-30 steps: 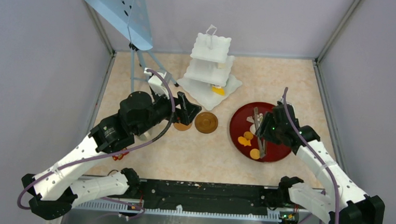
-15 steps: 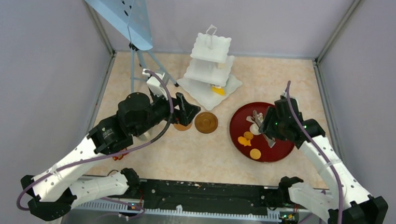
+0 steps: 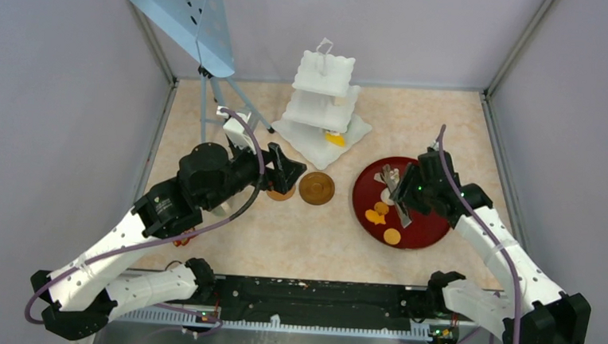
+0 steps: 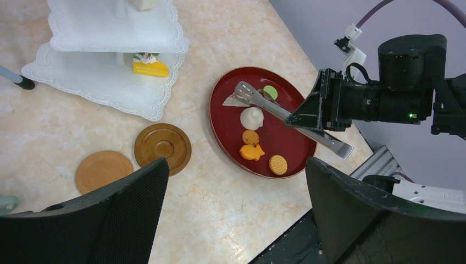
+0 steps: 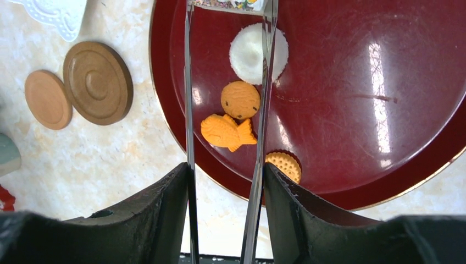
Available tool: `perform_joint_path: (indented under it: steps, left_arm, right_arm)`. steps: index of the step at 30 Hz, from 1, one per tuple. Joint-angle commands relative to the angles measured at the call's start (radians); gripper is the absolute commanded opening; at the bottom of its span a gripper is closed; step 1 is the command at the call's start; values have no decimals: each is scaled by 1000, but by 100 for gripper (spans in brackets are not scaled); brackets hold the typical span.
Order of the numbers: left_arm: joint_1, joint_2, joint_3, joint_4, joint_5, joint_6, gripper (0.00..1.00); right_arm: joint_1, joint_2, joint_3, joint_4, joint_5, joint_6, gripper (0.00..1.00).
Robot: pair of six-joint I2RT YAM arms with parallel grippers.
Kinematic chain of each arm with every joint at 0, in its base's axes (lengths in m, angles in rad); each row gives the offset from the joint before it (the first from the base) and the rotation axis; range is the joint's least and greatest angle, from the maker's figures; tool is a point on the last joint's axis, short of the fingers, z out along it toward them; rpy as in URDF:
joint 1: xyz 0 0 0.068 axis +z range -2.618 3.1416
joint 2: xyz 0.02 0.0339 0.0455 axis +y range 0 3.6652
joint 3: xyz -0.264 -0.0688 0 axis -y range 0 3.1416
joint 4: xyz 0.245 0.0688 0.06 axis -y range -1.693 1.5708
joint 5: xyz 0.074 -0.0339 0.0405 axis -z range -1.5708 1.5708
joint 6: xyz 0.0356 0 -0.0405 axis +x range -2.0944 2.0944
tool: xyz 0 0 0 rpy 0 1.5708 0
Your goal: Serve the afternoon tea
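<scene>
My right gripper (image 3: 408,191) holds the long metal tongs (image 5: 188,82), whose two arms run between its fingers (image 5: 165,209). The tongs reach over the dark-red tray (image 5: 384,137). On the tray lie an orange fish (image 5: 225,132), an orange cookie disc (image 5: 240,99), a biscuit disc (image 5: 284,165), a white round (image 5: 250,52) and a green round (image 4: 270,92). A pale wedge (image 4: 231,100) sits at the tong tips; I cannot tell if it is pinched. A yellow wedge (image 3: 335,139) lies on the white tiered stand (image 3: 322,89). My left gripper (image 3: 286,171) is open and empty over the coasters.
A light wooden coaster (image 4: 104,171) and a dark one (image 4: 163,148) lie left of the tray. A teal cup edge (image 5: 5,155) shows beside them. A blue perforated board (image 3: 183,13) on a stand rises at the back left. Walls enclose the table.
My right gripper has moved the tongs slightly over the tray. The left arm has shifted slightly.
</scene>
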Motion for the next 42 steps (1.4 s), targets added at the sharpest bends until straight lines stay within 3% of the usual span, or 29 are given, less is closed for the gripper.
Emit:
perform_joint_path:
  steps: [1, 8, 14, 20, 31, 42]
  left_arm:
    - [2, -8, 1, 23, -15, 10, 99]
    - [2, -5, 4, 20, -20, 12, 99]
    - [2, -8, -3, 22, -28, 8, 99]
    - [2, 6, -6, 43, -6, 2, 99]
    - [2, -11, -6, 31, -12, -8, 99]
    - [2, -12, -5, 29, -18, -7, 99]
  right_arm:
    - [-7, 1, 9, 120, 35, -4, 50]
    - [-7, 87, 71, 106, 102, -74, 50]
    - [-1, 68, 136, -16, 123, -93, 49]
    - [112, 41, 178, -93, 159, -17, 49]
    - [149, 82, 95, 108, 42, 16, 45]
    - [148, 133, 90, 217, 94, 70, 37]
